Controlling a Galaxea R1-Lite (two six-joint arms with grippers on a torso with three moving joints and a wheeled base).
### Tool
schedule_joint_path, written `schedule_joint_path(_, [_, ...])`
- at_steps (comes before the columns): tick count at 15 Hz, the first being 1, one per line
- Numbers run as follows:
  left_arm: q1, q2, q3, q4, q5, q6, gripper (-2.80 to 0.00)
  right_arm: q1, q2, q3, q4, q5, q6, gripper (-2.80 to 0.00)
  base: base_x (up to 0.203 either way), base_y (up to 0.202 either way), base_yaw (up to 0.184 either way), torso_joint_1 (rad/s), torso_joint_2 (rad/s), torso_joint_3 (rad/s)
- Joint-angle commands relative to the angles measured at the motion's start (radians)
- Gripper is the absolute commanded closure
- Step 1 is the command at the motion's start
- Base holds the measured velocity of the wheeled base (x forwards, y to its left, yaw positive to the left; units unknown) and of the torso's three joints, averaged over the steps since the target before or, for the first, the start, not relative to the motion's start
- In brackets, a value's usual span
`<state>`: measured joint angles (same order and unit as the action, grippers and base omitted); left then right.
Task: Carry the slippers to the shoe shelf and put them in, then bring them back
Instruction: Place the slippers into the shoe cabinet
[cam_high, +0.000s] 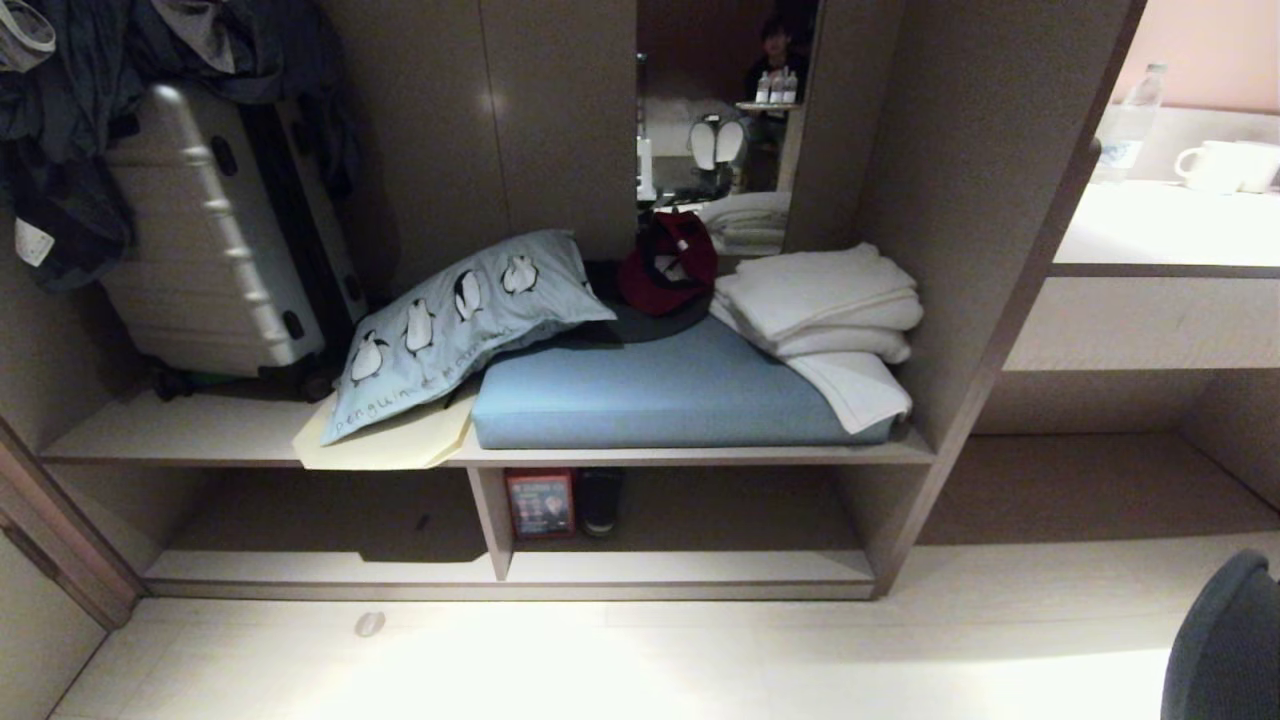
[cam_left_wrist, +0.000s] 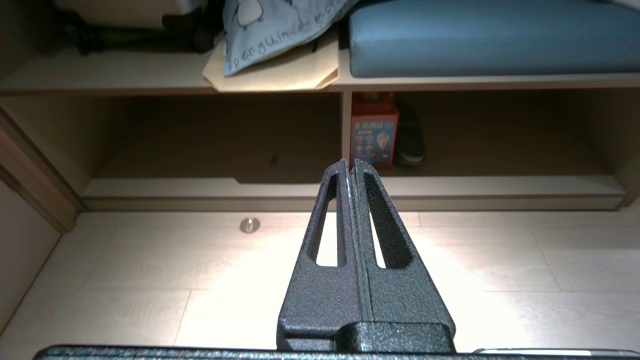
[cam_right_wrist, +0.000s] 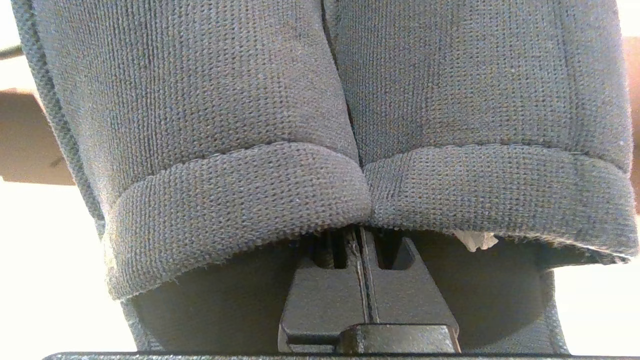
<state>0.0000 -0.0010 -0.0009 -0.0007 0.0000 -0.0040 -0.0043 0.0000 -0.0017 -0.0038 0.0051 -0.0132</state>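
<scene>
Both slippers (cam_right_wrist: 350, 125) hang pinched side by side in the right gripper (cam_right_wrist: 361, 240); the left gripper (cam_left_wrist: 351, 167), clenched and empty, faces the shoe shelf (cam_left_wrist: 450, 187).

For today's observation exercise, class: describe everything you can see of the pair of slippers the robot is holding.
The slippers are a dark grey-black knitted pair, side by side and touching, each with a thicker rolled band at its opening. A small white tag peeks from one. The right gripper is shut on them, its fingers reaching in under the bands where the two meet. In the head view, a dark rounded shape at the lower right corner may be them.
</scene>
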Motion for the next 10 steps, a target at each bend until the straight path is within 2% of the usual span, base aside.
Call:
schedule_joint_path(1, [0.000, 0.001, 0.001, 0.001, 0.000, -0.001, 0.00, 0.000, 0.002, 0.000, -0.001, 0.001, -0.001, 0.00, 0.000, 0.000, 0.000, 0.005, 0.00, -0.196])
schedule_joint_path(10, [0.000, 0.001, 0.000, 0.000, 0.000, -0.001, 0.00, 0.000, 0.002, 0.000, -0.001, 0.001, -0.001, 0.00, 0.000, 0.000, 0.000, 0.004, 0.00, -0.200])
